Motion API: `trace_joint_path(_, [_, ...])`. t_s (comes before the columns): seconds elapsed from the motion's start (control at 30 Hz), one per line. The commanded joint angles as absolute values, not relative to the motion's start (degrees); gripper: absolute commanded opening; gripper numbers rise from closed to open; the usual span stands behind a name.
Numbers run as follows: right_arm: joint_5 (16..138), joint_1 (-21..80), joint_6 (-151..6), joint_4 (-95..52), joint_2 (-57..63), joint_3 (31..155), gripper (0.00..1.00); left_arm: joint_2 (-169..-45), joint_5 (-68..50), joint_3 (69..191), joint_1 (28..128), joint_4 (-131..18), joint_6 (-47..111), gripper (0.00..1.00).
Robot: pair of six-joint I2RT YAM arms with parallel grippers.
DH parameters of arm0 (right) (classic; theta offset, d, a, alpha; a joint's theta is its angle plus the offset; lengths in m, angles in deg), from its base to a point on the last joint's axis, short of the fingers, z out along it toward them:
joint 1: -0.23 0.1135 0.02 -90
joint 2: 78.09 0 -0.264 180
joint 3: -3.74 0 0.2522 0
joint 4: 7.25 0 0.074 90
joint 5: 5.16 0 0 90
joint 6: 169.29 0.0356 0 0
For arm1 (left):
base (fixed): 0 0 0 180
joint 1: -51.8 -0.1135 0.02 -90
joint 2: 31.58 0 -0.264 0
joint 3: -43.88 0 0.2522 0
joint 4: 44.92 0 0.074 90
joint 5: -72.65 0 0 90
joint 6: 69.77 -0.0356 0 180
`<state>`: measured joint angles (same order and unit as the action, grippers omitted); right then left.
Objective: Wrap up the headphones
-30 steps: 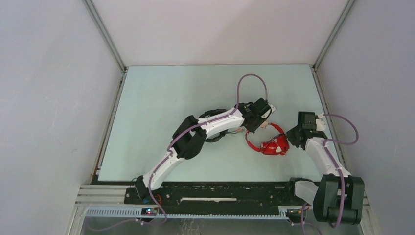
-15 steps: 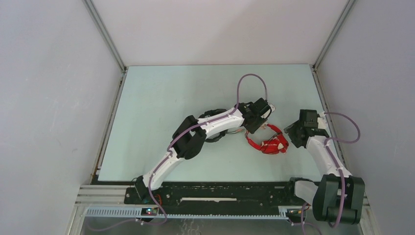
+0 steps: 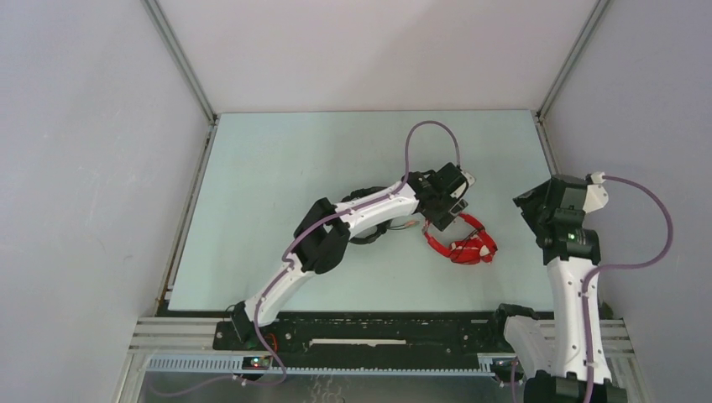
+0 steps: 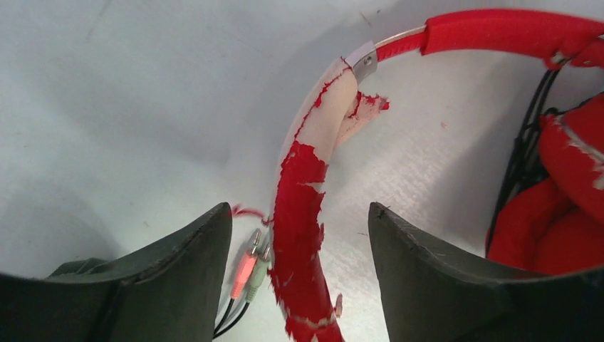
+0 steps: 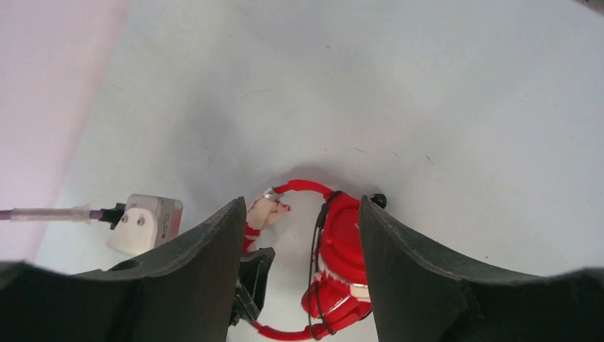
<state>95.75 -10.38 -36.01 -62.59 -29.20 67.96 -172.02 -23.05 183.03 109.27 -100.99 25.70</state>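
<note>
Red headphones near right edge of surface. Spread left claw straddles headband; spread right claw hangs above earcups, apart.

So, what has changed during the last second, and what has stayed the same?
The right gripper, which was at the red earcups, has pulled back to the right and risen; its jaws are open and empty. The headphones hardly moved. The left gripper stays at the headband, jaws open on either side of it.
</note>
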Motion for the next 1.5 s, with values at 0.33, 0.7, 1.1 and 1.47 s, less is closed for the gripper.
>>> trace_joint_path(0.33, [88.3,-10.8,-44.6,-74.6,-36.9,81.9,0.73,-148.0,-25.5,184.3,109.6,-99.7,30.5,0.78])
trace_joint_path(0.7, [84.7,-10.4,-50.6,-82.3,-46.2,85.0,0.79,-113.2,-41.8,152.9,109.6,-98.5,38.2,0.79])
trace_joint_path(1.1, [98.2,-8.4,-48.8,-76.2,-49.7,74.6,0.88,-85.1,-53.3,115.7,109.5,-101.7,51.9,0.79])
trace_joint_path(1.47, [97.0,-8.0,-46.1,-74.8,-51.9,70.2,0.99,-83.2,-61.2,114.5,109.5,-105.0,56.7,0.79])
